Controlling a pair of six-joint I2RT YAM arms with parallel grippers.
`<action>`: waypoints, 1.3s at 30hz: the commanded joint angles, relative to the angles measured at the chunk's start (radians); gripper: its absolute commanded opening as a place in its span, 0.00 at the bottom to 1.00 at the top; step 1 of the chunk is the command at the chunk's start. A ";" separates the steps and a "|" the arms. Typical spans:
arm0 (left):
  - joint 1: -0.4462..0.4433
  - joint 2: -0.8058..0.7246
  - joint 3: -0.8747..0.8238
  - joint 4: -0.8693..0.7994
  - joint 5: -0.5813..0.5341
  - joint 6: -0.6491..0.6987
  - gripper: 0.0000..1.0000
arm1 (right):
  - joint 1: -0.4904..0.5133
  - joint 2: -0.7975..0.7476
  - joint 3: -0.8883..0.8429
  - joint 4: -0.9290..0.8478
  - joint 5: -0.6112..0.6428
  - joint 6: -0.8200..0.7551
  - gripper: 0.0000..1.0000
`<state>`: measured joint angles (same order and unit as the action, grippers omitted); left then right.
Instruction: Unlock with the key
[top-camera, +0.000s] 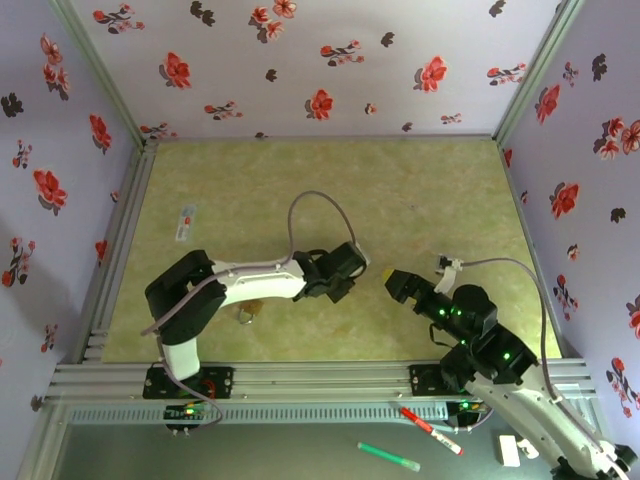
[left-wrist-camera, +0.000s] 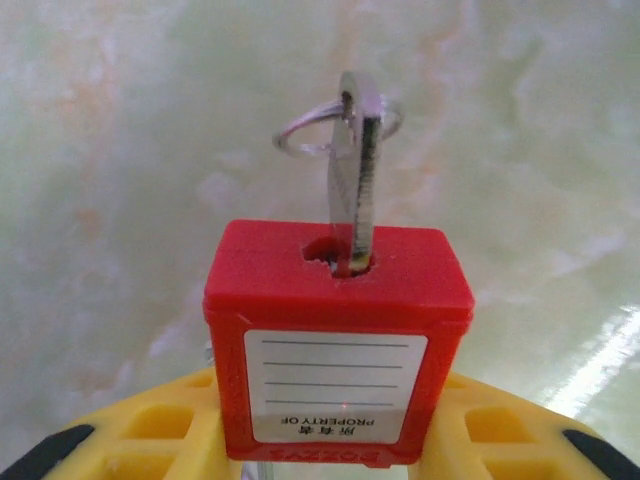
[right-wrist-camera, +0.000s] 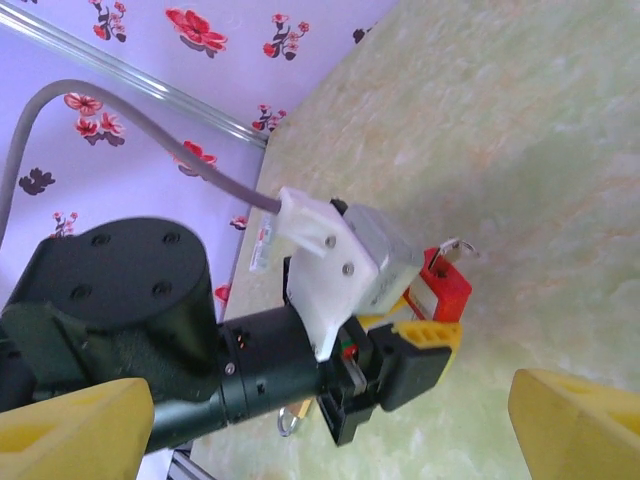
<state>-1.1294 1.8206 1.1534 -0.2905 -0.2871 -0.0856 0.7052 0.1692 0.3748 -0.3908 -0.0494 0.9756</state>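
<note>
Table (top-camera: 420, 190): we note a yellow-green marbled top, framed by aluminium rails (top-camera: 320, 378) at the near and left edges.

Lying on it, we record two items. A small white tag (top-camera: 183, 222) with a red mark sits near the left rail, well apart from everything else. A brass padlock (top-camera: 248, 312) lies close to the near rail, partly under the left arm's forearm.

Beyond the near rail we see a grey ledge (top-camera: 300, 450). It carries a red-and-white marker (top-camera: 431, 431), a green marker (top-camera: 388, 457) just beside it, and a small white block (top-camera: 509, 450) further right.
</note>
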 joint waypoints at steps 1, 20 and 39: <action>-0.044 0.022 -0.014 0.004 -0.041 0.018 0.00 | 0.004 -0.032 -0.004 -0.073 0.041 -0.004 0.92; -0.133 -0.116 -0.134 -0.114 0.037 0.118 0.69 | -0.012 0.133 0.121 -0.214 0.029 -0.017 0.99; 0.124 -1.170 -0.207 -0.448 -0.072 -0.410 1.00 | 0.136 0.996 0.501 -0.267 -0.057 -0.767 0.99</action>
<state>-1.0363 0.7223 0.9123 -0.6071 -0.3061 -0.3820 0.7586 1.0855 0.8192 -0.6525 -0.1535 0.4736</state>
